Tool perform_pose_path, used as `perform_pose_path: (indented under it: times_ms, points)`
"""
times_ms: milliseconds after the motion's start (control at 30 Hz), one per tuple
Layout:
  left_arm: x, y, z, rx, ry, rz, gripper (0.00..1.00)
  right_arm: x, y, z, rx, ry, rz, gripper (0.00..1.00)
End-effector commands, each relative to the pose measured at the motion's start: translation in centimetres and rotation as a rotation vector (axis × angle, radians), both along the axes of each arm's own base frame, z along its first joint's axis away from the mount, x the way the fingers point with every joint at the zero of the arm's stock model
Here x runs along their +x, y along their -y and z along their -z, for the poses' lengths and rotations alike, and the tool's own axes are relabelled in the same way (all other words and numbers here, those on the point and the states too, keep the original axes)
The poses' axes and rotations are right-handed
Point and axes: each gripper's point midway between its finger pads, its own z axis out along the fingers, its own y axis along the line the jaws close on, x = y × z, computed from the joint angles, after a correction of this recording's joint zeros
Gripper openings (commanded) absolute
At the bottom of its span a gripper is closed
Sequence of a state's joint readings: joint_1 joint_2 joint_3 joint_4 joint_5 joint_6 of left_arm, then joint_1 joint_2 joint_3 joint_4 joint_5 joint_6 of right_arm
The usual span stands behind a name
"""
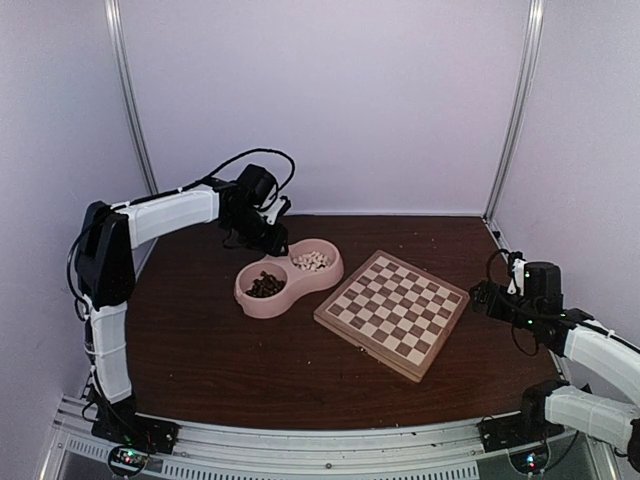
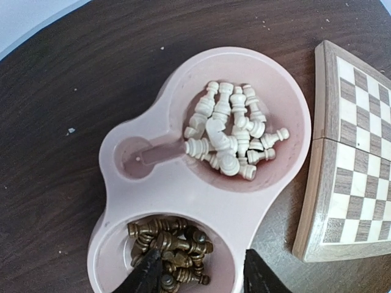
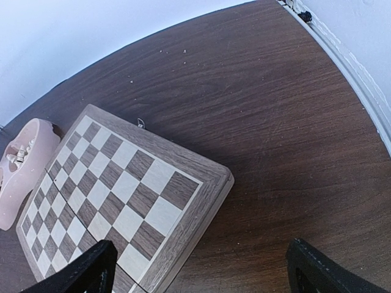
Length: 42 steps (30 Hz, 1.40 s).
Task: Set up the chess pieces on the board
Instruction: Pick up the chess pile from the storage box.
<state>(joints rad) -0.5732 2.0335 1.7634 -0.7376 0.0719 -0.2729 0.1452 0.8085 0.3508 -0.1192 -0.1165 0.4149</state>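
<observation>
In the pink dish [image 2: 122,201] just beside the board [image 1: 392,312], the cream chess pieces [image 2: 231,137] are found heaped in one bowl and the dark pieces [image 2: 168,244] in the other; none is seen on the board. The pieces are judged light, stiff, smooth and prone to roll, best taken across the narrow stem. The left gripper [image 2: 201,278] is held partly open above the dark heap, gripping nothing. The right gripper [image 3: 204,274] is spread wide and empty near the board's corner. Both grippers' fingers are cut off at the frame edge, and piece types within the tangle cannot be distinguished.
</observation>
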Motion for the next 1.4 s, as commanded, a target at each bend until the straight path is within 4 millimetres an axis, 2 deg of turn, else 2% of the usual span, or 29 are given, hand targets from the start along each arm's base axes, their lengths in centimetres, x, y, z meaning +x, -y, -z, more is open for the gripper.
perform_pose_path:
  times_ms: [0, 133, 333, 800, 1067, 1300, 1367]
  points:
    - [1.1, 1.2, 0.0, -0.025, -0.005, 0.031, 0.45, 0.2, -0.2, -0.5, 0.004, 0.018, -0.011, 1.0]
    - [2.2, 1.8, 0.9, -0.021, -0.009, 0.02, 0.45, 0.2, -0.2, -0.5, 0.003, 0.019, -0.009, 1.0]
    - [3.1, 2.9, 2.3, -0.023, -0.019, 0.031, 0.37, 0.2, -0.1, -0.5, 0.003, 0.02, -0.007, 1.0]
    - [4.2, 4.3, 5.6, 0.003, -0.042, 0.039, 0.37, 0.2, -0.1, -0.4, 0.001, 0.017, -0.008, 1.0]
    - [4.7, 5.0, 6.0, 0.001, -0.035, 0.046, 0.35, 0.3, -0.1, -0.5, 0.0, 0.017, -0.007, 1.0]
    - [4.2, 5.8, 6.0, -0.019, -0.046, 0.073, 0.34, 0.3, -0.1, -0.3, -0.002, 0.011, -0.007, 1.0]
    - [4.0, 6.1, 5.7, -0.029, -0.047, 0.08, 0.3, 0.4, -0.1, -0.3, -0.002, 0.011, -0.008, 1.0]
